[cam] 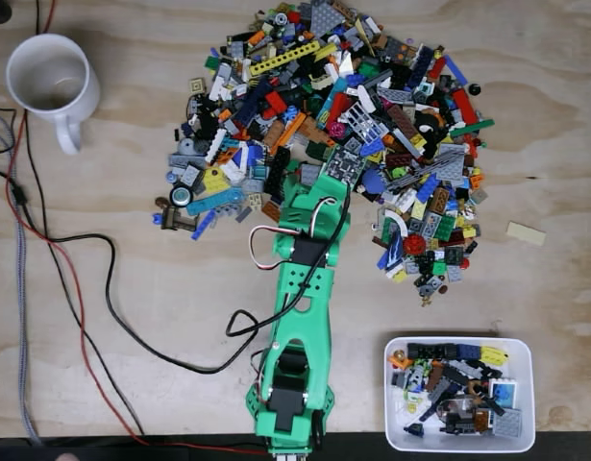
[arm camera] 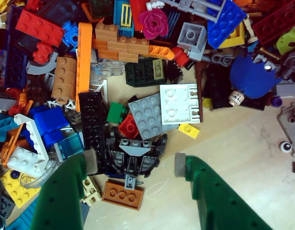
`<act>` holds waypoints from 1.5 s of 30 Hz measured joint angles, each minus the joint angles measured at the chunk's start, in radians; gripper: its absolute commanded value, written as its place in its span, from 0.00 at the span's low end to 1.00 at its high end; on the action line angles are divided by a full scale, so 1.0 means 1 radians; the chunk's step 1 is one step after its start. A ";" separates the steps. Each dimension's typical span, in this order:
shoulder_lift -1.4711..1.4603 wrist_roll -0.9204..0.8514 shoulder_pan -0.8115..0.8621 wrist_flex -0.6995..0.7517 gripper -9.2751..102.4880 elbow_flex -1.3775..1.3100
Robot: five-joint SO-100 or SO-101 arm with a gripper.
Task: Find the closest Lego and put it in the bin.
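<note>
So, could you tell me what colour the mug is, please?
White; the mug shows best in the fixed view.

Green gripper (arm camera: 135,165) part open, low over the Lego pile's edge.
Between its fingers: a black and grey built piece (arm camera: 134,152), brown plate (arm camera: 122,194) just below it. Grey plate (arm camera: 147,114) and white plate (arm camera: 180,103) lie beyond, among other bricks.

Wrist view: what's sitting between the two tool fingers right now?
In the wrist view, a black and grey built piece lies between the open tool's fingers, with a brown plate just below it and bare table toward the right finger.
</note>
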 measured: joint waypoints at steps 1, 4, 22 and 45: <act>-0.005 0.000 0.000 0.000 0.29 -0.003; -0.041 0.000 0.026 0.000 0.29 -0.017; -0.160 0.067 0.049 0.049 0.29 -0.130; -1.035 0.520 0.221 0.383 0.23 -0.897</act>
